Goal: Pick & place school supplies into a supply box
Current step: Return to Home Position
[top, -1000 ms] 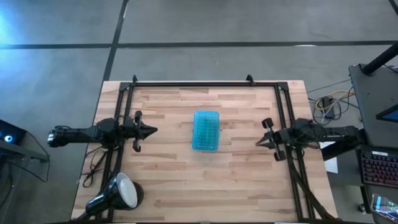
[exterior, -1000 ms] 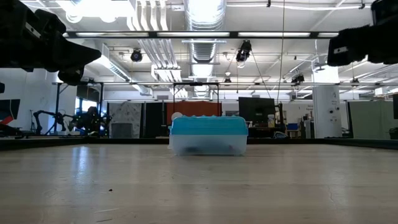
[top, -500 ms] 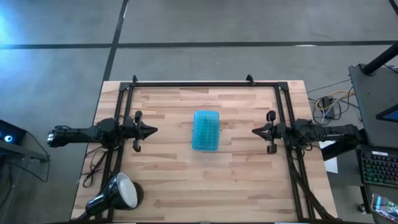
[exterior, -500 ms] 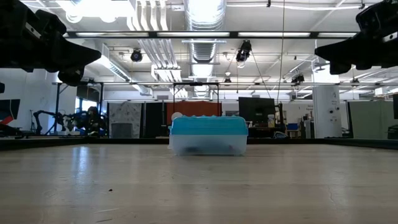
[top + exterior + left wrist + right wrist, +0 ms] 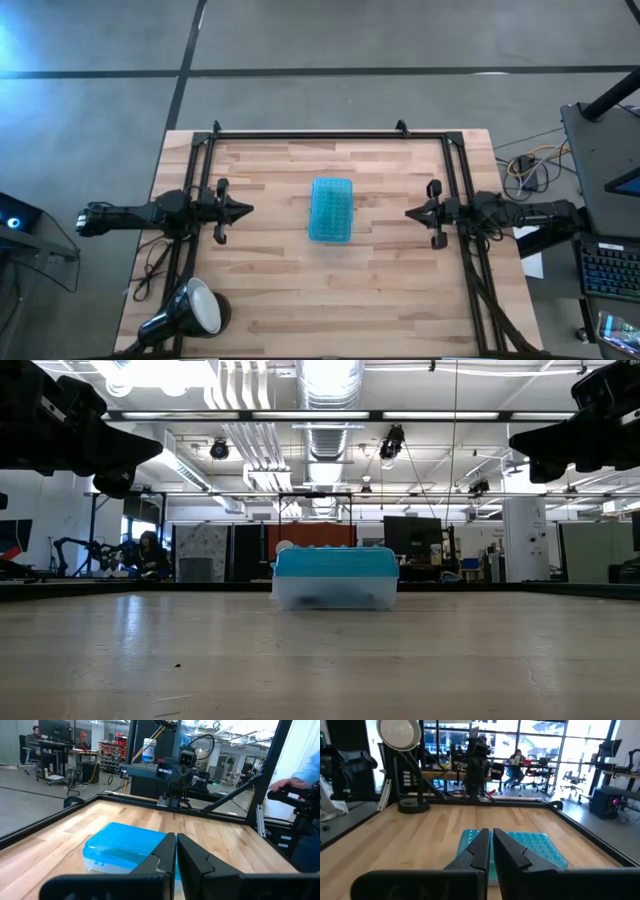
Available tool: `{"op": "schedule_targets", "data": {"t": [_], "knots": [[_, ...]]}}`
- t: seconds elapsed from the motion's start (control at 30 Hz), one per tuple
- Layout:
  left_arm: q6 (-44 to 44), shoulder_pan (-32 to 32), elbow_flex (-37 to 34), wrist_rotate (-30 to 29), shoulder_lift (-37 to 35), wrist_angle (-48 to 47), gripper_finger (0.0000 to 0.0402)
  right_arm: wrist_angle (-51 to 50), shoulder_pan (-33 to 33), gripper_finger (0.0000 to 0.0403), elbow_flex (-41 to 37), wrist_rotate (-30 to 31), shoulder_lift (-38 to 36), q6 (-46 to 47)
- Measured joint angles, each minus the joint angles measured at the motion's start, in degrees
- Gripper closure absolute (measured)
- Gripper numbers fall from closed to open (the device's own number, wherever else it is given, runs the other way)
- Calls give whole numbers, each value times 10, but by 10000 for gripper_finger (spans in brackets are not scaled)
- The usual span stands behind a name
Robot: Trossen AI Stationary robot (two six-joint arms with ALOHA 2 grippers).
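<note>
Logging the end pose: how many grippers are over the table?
2: the left gripper at the left side of the table, the right gripper at its right side, both shut, clear of the supply box between them.

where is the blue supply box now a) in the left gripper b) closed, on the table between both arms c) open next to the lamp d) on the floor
b: the supply box sits lid-shut on the table, apart from the left gripper and the right gripper on either side.

No legible text or labels.
</note>
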Motion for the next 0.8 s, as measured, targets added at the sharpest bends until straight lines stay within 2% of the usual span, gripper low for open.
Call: {"op": "schedule_targets", "data": {"t": [0.8], "knots": [[0,0,0,0,0,-1,401,0,0,390,0,0,9,-2]]}}
